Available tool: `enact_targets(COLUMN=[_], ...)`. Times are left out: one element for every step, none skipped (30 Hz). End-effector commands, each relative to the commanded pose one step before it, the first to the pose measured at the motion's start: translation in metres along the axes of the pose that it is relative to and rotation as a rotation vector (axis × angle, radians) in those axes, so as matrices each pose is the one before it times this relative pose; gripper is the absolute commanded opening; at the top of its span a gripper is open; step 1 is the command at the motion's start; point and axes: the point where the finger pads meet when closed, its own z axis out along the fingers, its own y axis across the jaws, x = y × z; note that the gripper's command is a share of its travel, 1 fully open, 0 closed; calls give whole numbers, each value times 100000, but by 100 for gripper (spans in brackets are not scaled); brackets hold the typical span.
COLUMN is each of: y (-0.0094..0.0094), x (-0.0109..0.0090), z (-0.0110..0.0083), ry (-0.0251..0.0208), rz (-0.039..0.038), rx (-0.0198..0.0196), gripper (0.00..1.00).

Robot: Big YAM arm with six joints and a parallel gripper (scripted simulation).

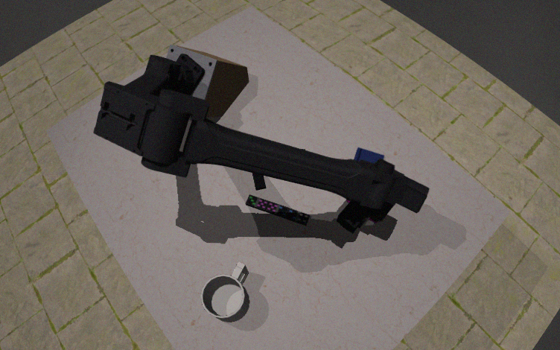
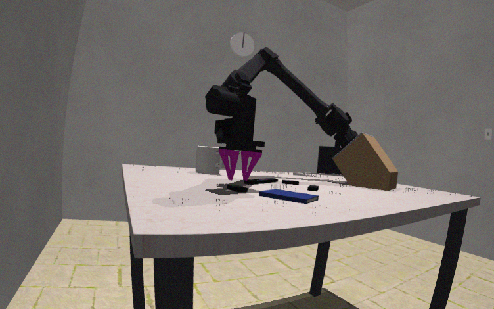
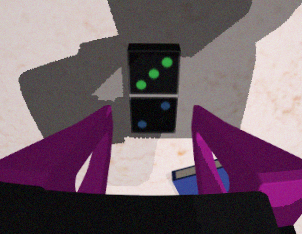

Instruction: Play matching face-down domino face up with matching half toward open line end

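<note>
A face-up domino (image 3: 160,86) (image 2: 237,188) with three green and two blue pips lies flat. My gripper (image 3: 152,115) (image 2: 238,179) is partly open and empty. Its magenta fingertips are a little above the table, one to each side of that domino in the wrist view. The line of face-up dominoes (image 1: 277,209) (image 2: 261,180) has green pips at its left end in the top view. A dark, plain domino (image 1: 259,182) (image 2: 290,182) lies near that end, partly under the arm in the top view. Another small dark domino (image 2: 313,188) shows in the exterior view.
A blue book (image 1: 370,156) (image 2: 288,196) (image 3: 184,187) lies close to the gripper. A mug (image 1: 226,299) (image 2: 207,159) stands on the line's other side. A brown block (image 1: 231,84) (image 2: 364,163) stands by the arm's base. The arm's shadow covers part of the line.
</note>
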Motion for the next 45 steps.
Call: enact_targets(y=[150,-47,-47,-47,0,0,0,0,0,0,0,222,-35,-35,-35,-34,-34,-34,-34,-34,-34,0,0,0,0,0,0,0,281,-40,-39,-39,-39,-39,-39,-39,-38,-38,0,0,0,0,0,0,0], x=[-323,-31,-31,-31,0,0,0,0,0,0,0,257,-33,-33,-32,-32,-32,-32,-32,-32,-32,0,0,0,0,0,0,0,228,-26,-25,-25,-25,-25,-25,-25,-25,-24,0,0,0,0,0,0,0], z=[173,130,130,130,0,0,0,0,0,0,0,-727,91,91,92,92,92,92,92,92,92,0,0,0,0,0,0,0,-557,295,295,295,295,295,295,295,295,295,0,0,0,0,0,0,0], ry=[-204,-71,-71,-71,0,0,0,0,0,0,0,492,-63,-63,-63,-63,-63,-63,-63,-63,-63,0,0,0,0,0,0,0,498,-59,-59,-59,-59,-59,-59,-59,-59,-59,0,0,0,0,0,0,0], rz=[330,-66,-66,-66,0,0,0,0,0,0,0,197,22,22,22,22,22,22,22,22,22,0,0,0,0,0,0,0,-137,59,59,59,59,59,59,59,59,59,0,0,0,0,0,0,0], rx=[-850,79,79,79,0,0,0,0,0,0,0,-347,53,53,53,53,53,53,53,53,53,0,0,0,0,0,0,0,-362,47,47,47,47,47,47,47,47,47,0,0,0,0,0,0,0], gripper=[44,44,44,44,44,44,44,44,44,44,44,44,44,44,44,44,44,44,44,44,44,44,44,44,44,44,44,44,44,44,44,44,44,44,44,44,44,44,44,44,44,44,44,44,44])
